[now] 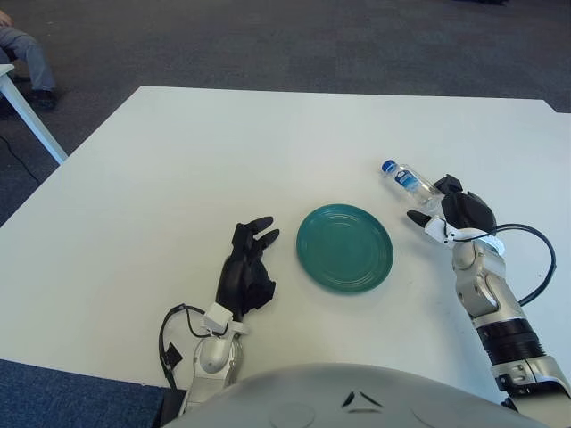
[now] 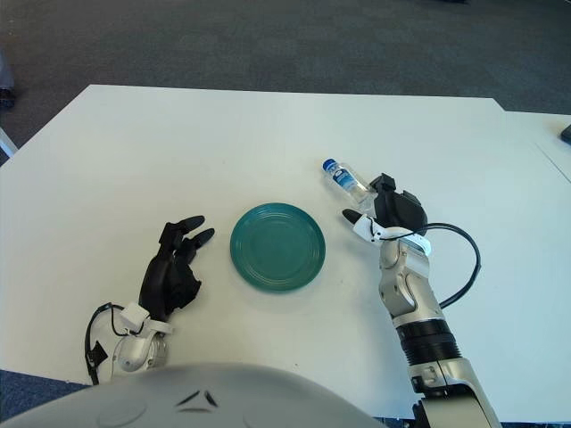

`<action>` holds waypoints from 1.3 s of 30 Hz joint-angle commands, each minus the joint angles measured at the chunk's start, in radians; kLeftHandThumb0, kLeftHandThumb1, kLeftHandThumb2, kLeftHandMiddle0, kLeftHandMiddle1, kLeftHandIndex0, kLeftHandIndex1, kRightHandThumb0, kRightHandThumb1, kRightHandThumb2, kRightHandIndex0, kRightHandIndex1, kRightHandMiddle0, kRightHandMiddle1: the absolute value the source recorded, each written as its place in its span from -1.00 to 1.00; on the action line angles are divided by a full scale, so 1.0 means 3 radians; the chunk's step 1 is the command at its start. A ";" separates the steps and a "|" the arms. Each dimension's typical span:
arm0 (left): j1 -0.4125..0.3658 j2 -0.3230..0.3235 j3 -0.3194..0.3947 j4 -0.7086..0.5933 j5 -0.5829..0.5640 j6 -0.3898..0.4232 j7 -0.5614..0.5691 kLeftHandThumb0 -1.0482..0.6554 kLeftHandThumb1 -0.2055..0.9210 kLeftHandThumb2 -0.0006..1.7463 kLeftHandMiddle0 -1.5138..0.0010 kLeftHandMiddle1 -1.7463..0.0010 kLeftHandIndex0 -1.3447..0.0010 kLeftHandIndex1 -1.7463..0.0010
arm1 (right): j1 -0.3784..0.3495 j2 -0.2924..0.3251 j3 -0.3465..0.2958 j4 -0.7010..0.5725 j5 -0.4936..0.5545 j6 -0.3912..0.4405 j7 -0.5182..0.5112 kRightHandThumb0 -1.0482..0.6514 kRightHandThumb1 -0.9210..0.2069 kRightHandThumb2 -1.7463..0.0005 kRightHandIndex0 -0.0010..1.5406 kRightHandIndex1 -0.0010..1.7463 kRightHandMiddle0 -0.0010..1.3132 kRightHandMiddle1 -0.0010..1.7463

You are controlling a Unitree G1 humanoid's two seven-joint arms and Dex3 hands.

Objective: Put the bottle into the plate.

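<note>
At the lower left of the frame the left hand is seen beside the plate, on its left, with fingers loosely extended and nothing held. The green plate lies flat at the centre of the white table, and nothing is in it.

At the right of the frame, just beyond the plate's right edge, the right hand is found with its fingers curled around the lower end of the bottle. The bottle is tilted, its blue cap pointing toward the upper left, and its neck and label are left clear of the fingers. The bottle still lies on the table.

The step in hand is judged to be the grasp. The placing has not been done, as the bottle is outside the plate, up and to the right of its rim. For the next move, the bottle would need to be raised clear of the table, carried leftward and toward the lower part of the frame until it is over the plate, then lowered inside the rim and released.
</note>
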 commanded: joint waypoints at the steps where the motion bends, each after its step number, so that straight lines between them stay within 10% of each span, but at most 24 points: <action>1: 0.0022 -0.0007 -0.0001 0.0081 -0.0032 0.0012 -0.0009 -0.72 1.00 0.22 0.46 0.24 0.81 -0.37 | 0.0030 0.0042 -0.0035 0.0028 0.0103 -0.0094 -0.0099 -0.60 -1.00 0.53 0.03 0.96 -0.03 1.00; 12: -0.0014 -0.0007 0.0020 0.0155 0.0014 -0.0087 0.0015 -0.73 1.00 0.23 0.46 0.19 0.79 -0.38 | 0.0058 0.0051 -0.0054 0.0017 0.0191 -0.0284 -0.0293 -0.49 -1.00 0.50 0.33 1.00 0.30 1.00; 39: -0.0077 0.0013 0.0051 0.0242 -0.0017 -0.0121 -0.0011 -0.69 1.00 0.26 0.47 0.18 0.77 -0.38 | 0.0087 0.0117 -0.0030 -0.0167 0.0205 -0.0227 -0.0296 -0.32 -0.74 0.10 0.43 1.00 0.40 1.00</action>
